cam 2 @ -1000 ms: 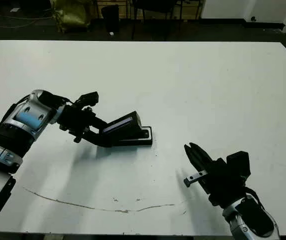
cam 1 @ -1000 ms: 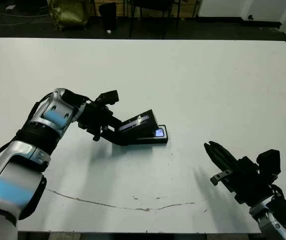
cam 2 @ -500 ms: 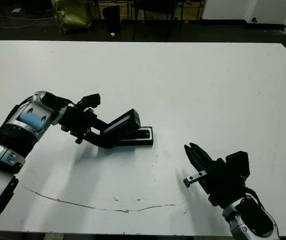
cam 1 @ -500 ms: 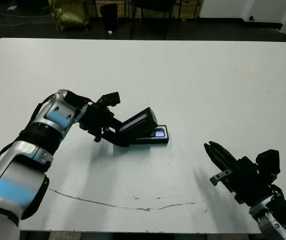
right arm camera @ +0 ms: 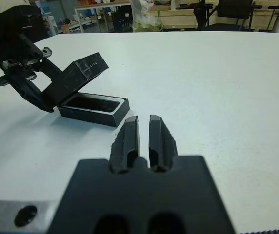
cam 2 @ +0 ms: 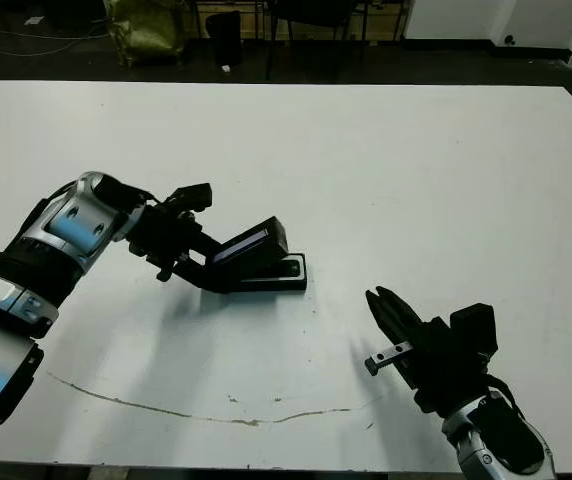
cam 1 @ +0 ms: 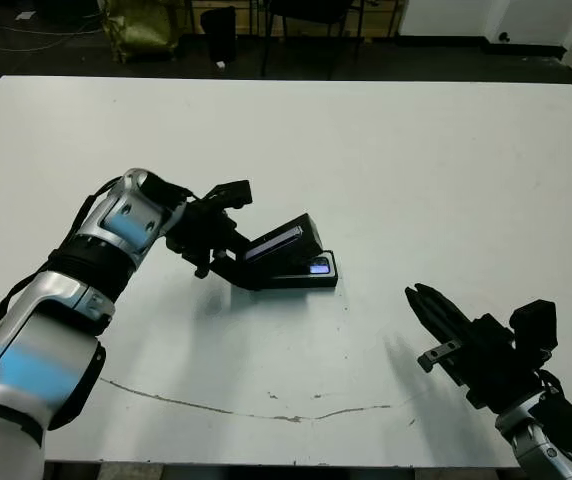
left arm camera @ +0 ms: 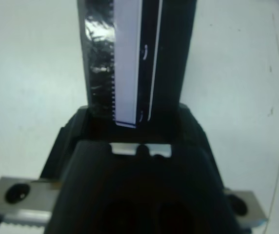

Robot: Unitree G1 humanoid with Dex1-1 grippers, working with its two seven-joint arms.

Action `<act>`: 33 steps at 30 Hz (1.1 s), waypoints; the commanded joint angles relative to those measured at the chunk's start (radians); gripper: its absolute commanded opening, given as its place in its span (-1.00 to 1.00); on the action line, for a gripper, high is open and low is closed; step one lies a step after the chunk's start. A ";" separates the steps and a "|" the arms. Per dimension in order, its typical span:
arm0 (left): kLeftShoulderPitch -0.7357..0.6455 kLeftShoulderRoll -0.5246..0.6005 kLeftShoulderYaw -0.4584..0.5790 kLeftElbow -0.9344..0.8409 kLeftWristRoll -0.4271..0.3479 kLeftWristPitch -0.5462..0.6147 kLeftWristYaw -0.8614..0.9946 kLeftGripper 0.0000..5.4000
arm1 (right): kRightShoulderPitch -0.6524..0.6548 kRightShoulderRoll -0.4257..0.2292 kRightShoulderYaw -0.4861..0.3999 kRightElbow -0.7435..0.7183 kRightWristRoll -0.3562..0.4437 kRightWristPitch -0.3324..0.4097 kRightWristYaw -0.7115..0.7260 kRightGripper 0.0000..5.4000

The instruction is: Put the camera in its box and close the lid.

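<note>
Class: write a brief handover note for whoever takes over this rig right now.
Left gripper: shut on the flat black lid with a pale stripe, held tilted over the box.
Right gripper: shut, holding nothing, above the white table, apart from the box.
The slim black camera with a bluish patch lies in the shallow black box.
Done: camera boxed.
Left: lower the lid flat and release it.

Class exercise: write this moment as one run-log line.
left gripper: holds lid tilted over box | camera: inside box | right gripper: shut, idle | lid: not closed
</note>
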 commanded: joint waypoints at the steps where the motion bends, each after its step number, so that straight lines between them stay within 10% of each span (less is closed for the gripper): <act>1: -0.005 -0.039 -0.025 -0.011 0.015 0.016 0.010 -0.17 | 0.012 0.000 0.004 0.006 0.001 0.012 -0.007 -1.00; 33: -0.024 -0.050 -0.082 0.012 0.054 0.039 -0.017 -0.17 | 0.023 0.005 0.022 -0.006 -0.033 0.013 -0.020 -1.00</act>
